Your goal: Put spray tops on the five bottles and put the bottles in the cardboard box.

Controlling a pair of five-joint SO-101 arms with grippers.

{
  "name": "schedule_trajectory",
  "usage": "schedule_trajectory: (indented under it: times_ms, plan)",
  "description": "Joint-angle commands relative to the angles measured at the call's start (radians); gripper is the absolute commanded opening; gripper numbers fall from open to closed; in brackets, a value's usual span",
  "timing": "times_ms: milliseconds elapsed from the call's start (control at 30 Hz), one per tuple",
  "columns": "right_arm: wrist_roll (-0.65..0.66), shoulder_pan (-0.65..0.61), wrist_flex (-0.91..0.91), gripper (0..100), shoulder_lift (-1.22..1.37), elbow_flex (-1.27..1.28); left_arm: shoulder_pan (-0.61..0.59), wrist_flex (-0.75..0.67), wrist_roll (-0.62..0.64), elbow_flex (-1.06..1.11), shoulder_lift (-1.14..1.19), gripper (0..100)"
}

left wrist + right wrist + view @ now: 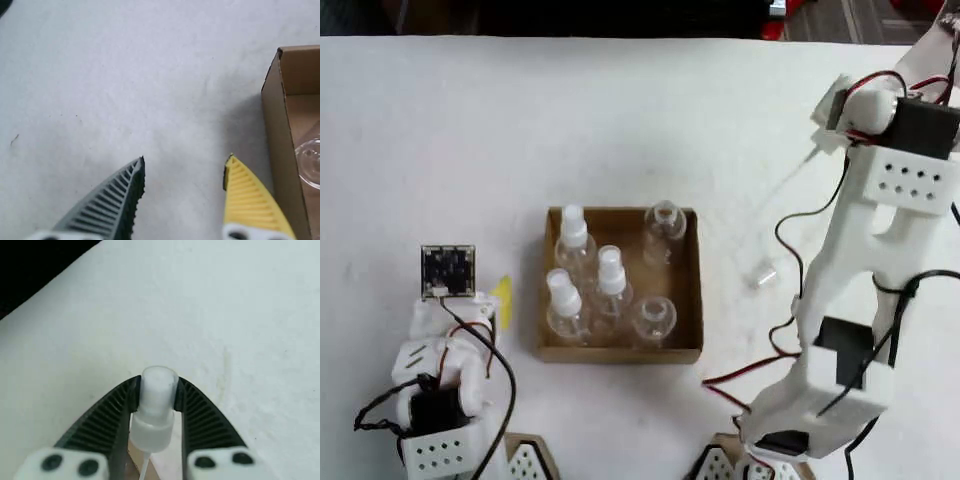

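Note:
The cardboard box sits mid-table with five clear bottles inside. Three wear white spray tops. Two are open-necked: one in the far right corner and one in the near right corner. My right gripper is shut on a white spray top, held above the table far right of the box, with its thin tube hanging down. My left gripper is open and holds nothing, low over the table just left of the box.
A small clear piece lies on the white table between the box and the right arm. Red and black cables run along that arm. The left arm's base stands at the near left edge.

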Motion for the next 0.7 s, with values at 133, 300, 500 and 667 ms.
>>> schedule_trajectory:
  times_ms: [133, 300, 500, 667]
  plan:
    - [0.163, -0.105, 0.025, 1.5, -0.239, 0.164, -0.008, 0.005, -0.012, -0.002, -0.008, 24]
    - [0.222, -0.232, -0.004, 1.5, -0.447, 0.311, -0.008, 0.005, -0.012, -0.002, -0.008, 24]
    - [0.226, -0.334, -0.239, 1.5, -0.642, 0.537, -0.008, 0.006, -0.012, -0.002, -0.008, 24]
    - [0.313, -0.381, -0.572, 1.5, -0.776, 0.821, -0.008, 0.006, -0.012, -0.002, -0.008, 24]
